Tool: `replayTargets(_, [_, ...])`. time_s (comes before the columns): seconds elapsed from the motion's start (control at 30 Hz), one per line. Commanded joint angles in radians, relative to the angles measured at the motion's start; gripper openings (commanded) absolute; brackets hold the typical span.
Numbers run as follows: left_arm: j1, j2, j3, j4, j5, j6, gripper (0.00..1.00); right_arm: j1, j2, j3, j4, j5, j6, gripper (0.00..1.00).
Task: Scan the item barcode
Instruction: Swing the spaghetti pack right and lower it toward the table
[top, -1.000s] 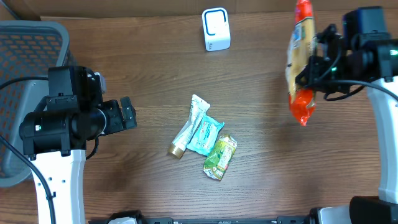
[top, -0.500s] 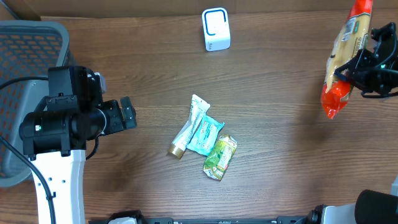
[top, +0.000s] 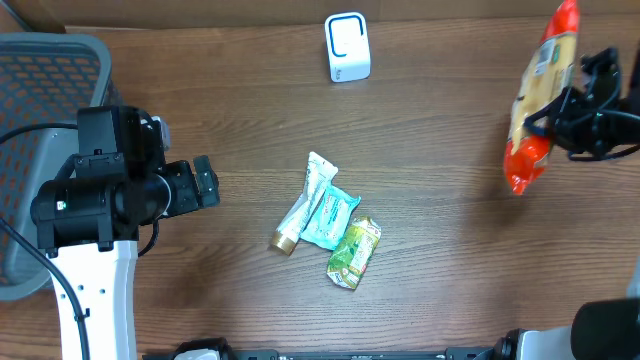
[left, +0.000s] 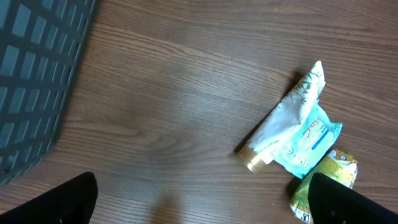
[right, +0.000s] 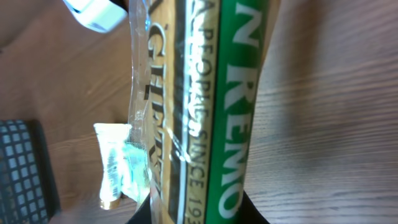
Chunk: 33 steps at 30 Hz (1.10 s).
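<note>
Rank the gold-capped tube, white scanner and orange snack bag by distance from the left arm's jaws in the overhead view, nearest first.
1. Gold-capped tube: table centre.
2. White scanner: top edge, centre.
3. Orange snack bag: far right, held off the table.

Soft, even light fills every view. On the surface (top: 430, 150), a faint shadow lies near the right edge under the food packet (top: 535, 100), whose clear film glints up close. The left claw (left: 202, 208) shows only dark, soft-edged fingertips (left: 62, 202).
</note>
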Motion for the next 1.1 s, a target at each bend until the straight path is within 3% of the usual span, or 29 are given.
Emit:
replayTargets(0.0, [0.003,0.000,0.010,0.003,0.003,-0.017,1.00,-0.008,0.002,-0.127,0.087,-0.014,-0.010,0.04])
replayTargets(0.33, [0.003,0.000,0.010,0.003,0.003,-0.017,0.99,-0.008,0.056,-0.477,0.437,0.027,-0.001,0.04])
replayTargets(0.5, [0.003,0.000,0.010,0.003,0.003,-0.017,1.00,-0.008,0.127,-0.521,0.528,0.088,0.076,0.04])
replayTargets(0.7, [0.003,0.000,0.010,0.003,0.003,-0.017,0.99,-0.008,0.182,-0.521,0.538,0.087,0.104,0.16])
replayTargets(0.77, [0.003,0.000,0.010,0.003,0.004,-0.017,0.99,-0.008,0.182,-0.518,0.534,0.085,0.104,0.24])
replayTargets(0.93, [0.003,0.000,0.010,0.003,0.003,-0.017,1.00,-0.008,0.181,-0.452,0.451,0.033,0.103,0.62])
replayTargets(1.07, [0.003,0.000,0.010,0.003,0.003,-0.017,0.99,-0.006,0.157,-0.339,0.307,0.033,0.102,0.71])
